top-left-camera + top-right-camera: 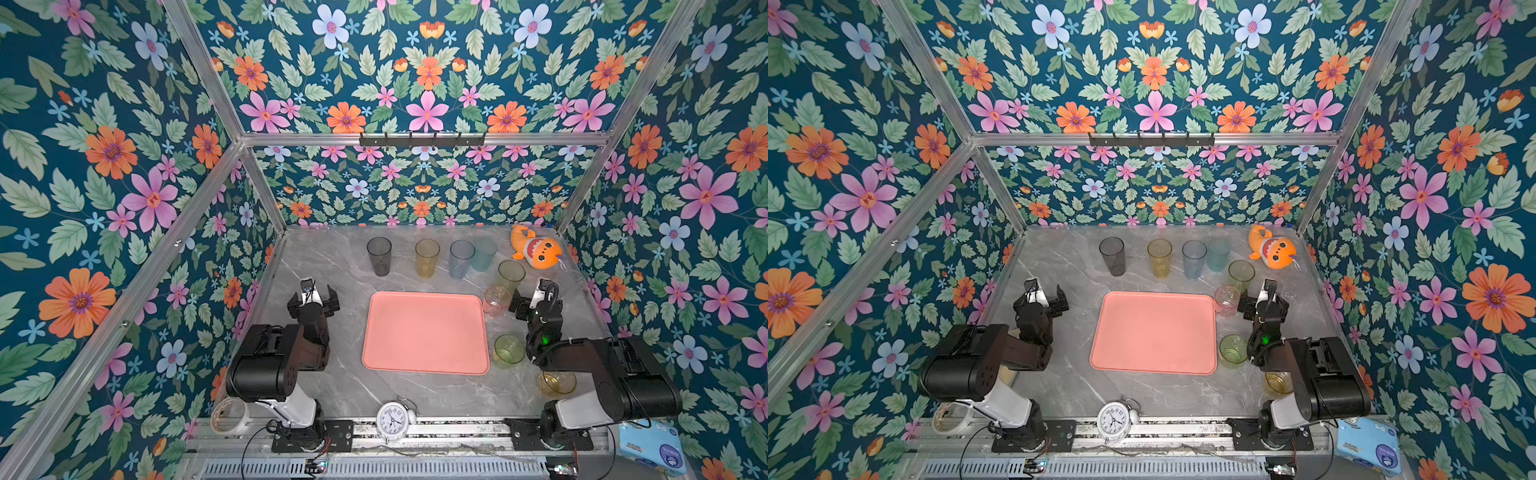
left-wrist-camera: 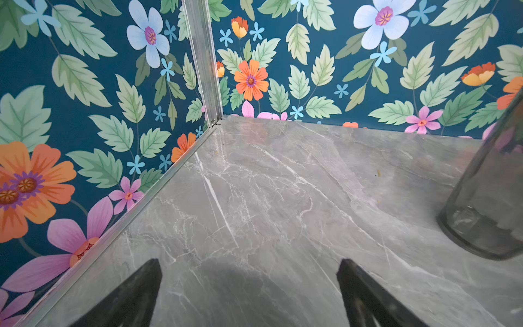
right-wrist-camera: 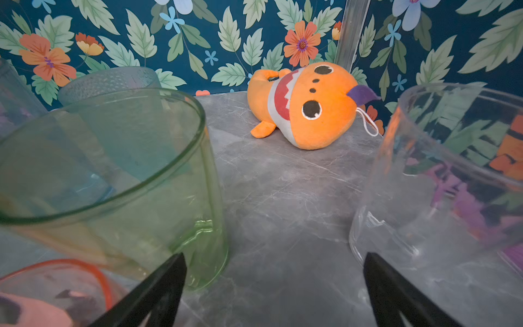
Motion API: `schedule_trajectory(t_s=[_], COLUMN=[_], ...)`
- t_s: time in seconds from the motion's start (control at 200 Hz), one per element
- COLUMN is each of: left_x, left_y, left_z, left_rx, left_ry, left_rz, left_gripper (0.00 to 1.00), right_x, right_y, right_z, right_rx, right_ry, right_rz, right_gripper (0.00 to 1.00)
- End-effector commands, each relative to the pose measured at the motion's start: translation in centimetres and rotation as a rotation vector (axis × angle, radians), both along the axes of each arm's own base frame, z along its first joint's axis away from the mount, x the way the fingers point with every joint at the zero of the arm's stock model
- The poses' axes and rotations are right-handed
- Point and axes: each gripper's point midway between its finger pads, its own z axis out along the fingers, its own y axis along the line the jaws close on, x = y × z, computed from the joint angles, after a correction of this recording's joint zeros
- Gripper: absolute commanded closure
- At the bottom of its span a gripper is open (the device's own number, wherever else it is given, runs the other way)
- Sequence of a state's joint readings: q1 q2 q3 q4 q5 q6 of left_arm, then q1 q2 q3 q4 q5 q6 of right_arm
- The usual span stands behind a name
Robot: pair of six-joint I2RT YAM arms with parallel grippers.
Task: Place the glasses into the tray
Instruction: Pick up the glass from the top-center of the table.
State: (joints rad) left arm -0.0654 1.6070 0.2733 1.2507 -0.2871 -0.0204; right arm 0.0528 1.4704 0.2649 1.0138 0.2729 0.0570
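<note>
the tray [image 1: 426, 332] lies bare mid-table, so nothing is done yet and every glass is left to move. the grey glass [image 1: 379, 255], amber glass [image 1: 427, 257], blue glass [image 1: 461, 258] and teal glass [image 1: 484, 253] line the far edge. the tall green glass [image 1: 511, 276], pink glass [image 1: 496, 301] and short green glass [image 1: 508, 351] stand just right of the tray. the left gripper [image 1: 313, 296] and right gripper [image 3: 274, 256] gape wide, empty. the right arm half hides the yellow glass [image 1: 557, 382]. the clear glass [image 3: 452, 184] shows well only in the right wrist view.

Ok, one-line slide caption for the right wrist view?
Open right pincer facing the gap between a green glass and a clear glass, orange plush toy beyond.
</note>
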Motion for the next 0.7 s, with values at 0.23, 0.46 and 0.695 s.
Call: schedule_trajectory(t_s=[0.23,0.46,0.695], left_x=[0.05,0.05,0.01], left_y=[-0.12,-0.12,-0.07], left_z=[0.11,0.10,0.18], left_rx=[-0.003,-0.003,-0.003], left_ry=[-0.005,-0.005,-0.008], left_rz=[-0.008,-0.008,-0.005], left_gripper=[0.00,0.00,0.00], right_x=[0.25,0.36,0.29], right_y=[0.01,-0.03,-0.11], right_z=[0.55,0.57,0.55], right_rx=[-0.008,0.001,0.005], right_ry=[-0.018,-0.017,-0.017], right_rz=[0.002,0.007,0.007], right_gripper=[0.01,0.01,0.01])
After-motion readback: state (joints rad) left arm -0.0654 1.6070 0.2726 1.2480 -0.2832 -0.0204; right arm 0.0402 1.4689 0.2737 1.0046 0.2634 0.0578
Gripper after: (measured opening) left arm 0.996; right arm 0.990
